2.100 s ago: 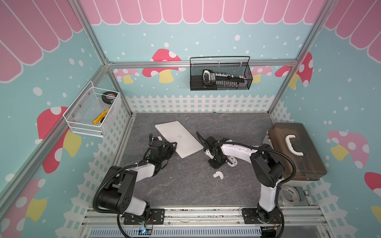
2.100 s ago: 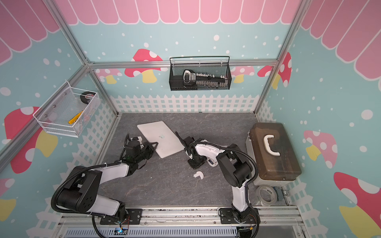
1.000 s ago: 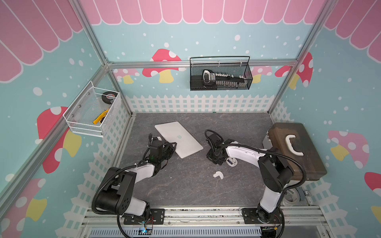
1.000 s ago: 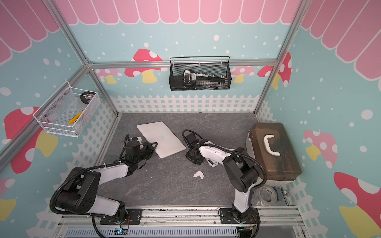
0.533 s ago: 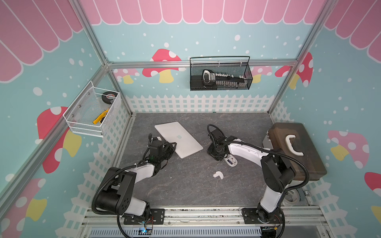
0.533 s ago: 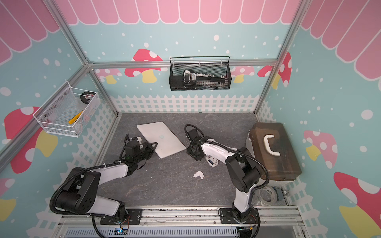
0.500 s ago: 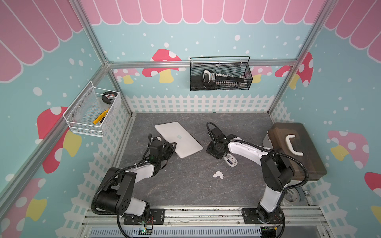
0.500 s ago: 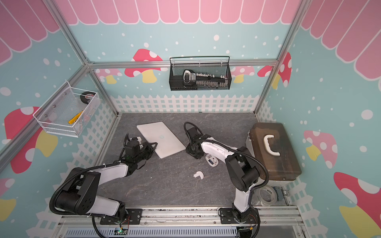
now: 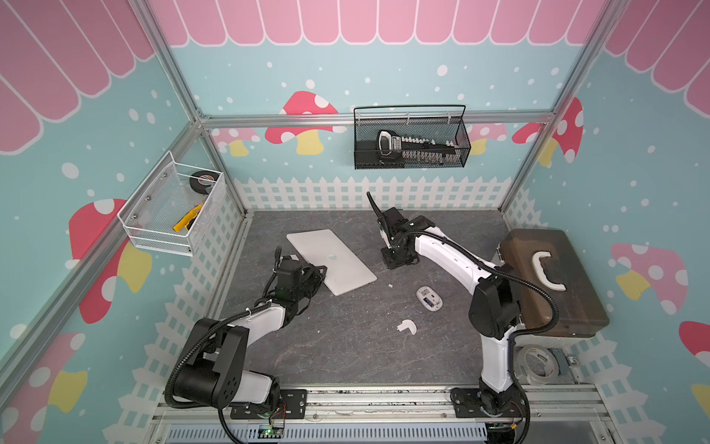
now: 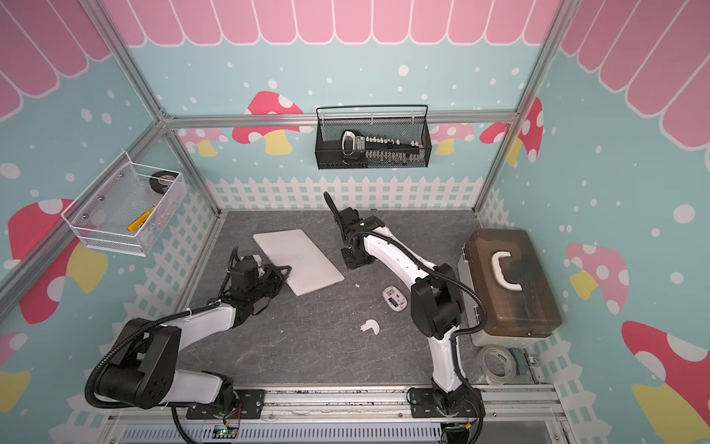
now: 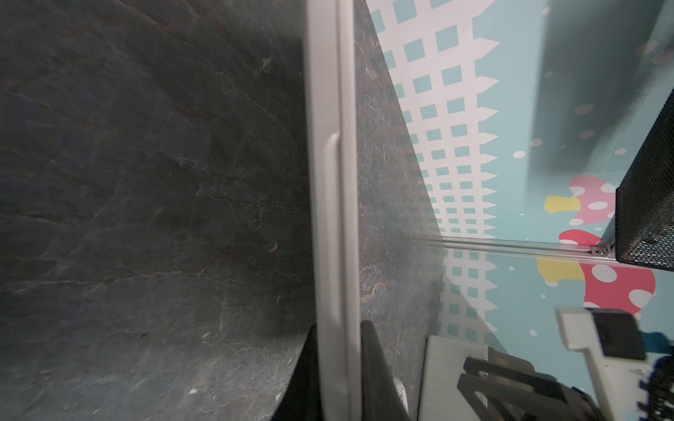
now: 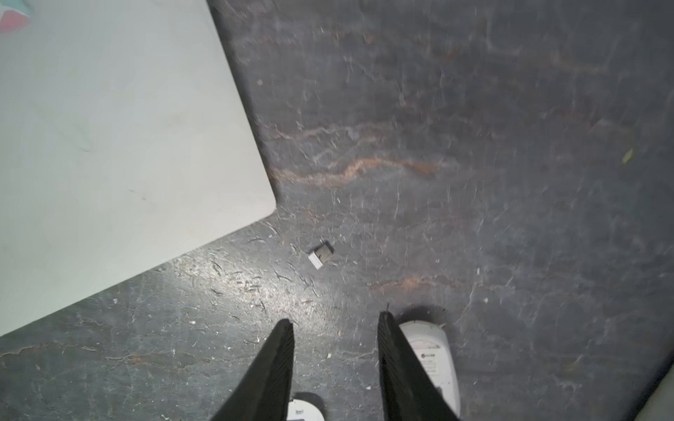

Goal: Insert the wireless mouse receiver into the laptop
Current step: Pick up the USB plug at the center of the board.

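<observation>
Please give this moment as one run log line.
left hand: shut on laptop edge | right hand: open, empty | receiver: on table near laptop corner

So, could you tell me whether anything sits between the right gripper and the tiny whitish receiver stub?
Nothing visible does. The tiny whitish receiver stub lies on the dark tabletop beside the thin silver-white laptop, with bare surface between it and the open jaws of the right gripper. The white oval mouse lies off to the side.

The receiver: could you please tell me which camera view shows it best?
The right wrist view: the receiver shows close up near the laptop corner. In both top views it is a tiny speck. The left wrist view misses it.
</observation>
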Robot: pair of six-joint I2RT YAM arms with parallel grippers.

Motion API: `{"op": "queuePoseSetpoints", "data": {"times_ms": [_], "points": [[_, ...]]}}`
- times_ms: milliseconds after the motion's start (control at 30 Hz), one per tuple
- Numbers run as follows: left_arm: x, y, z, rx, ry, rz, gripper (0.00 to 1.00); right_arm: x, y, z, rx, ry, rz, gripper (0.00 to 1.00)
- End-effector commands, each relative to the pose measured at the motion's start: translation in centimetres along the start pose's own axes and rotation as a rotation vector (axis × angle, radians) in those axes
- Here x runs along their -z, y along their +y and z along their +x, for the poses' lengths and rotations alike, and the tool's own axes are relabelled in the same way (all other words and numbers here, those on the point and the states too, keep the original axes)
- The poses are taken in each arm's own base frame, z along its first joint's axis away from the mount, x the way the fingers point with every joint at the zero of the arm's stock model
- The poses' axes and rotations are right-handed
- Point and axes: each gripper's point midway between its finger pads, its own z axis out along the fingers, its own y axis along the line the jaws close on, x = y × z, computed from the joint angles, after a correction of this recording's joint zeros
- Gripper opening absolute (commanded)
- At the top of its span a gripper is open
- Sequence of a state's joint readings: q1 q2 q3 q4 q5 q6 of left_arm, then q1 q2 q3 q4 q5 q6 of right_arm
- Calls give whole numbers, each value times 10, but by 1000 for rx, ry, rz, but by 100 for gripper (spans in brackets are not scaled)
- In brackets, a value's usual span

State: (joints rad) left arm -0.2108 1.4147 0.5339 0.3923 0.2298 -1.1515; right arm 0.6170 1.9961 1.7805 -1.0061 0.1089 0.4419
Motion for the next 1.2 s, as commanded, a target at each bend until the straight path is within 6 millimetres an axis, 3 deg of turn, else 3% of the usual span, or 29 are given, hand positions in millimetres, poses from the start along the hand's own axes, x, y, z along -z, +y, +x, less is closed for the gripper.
{"op": "queuePoseSetpoints", "data": {"times_ms": [0, 367, 700, 1167], "points": [[8, -45, -25, -78, -83, 123, 0, -5, 0, 26, -308, 20, 2, 40], [9, -40, -24, -74, -89, 112, 0, -41, 24, 36, -725, 70, -98, 44], [9, -37, -24, -72, -90, 106, 0, -68, 21, 42, -790, 101, -13, 39], [7, -32, -26, -66, -89, 98, 0, -89, 10, 29, -719, 65, 88, 32]]}}
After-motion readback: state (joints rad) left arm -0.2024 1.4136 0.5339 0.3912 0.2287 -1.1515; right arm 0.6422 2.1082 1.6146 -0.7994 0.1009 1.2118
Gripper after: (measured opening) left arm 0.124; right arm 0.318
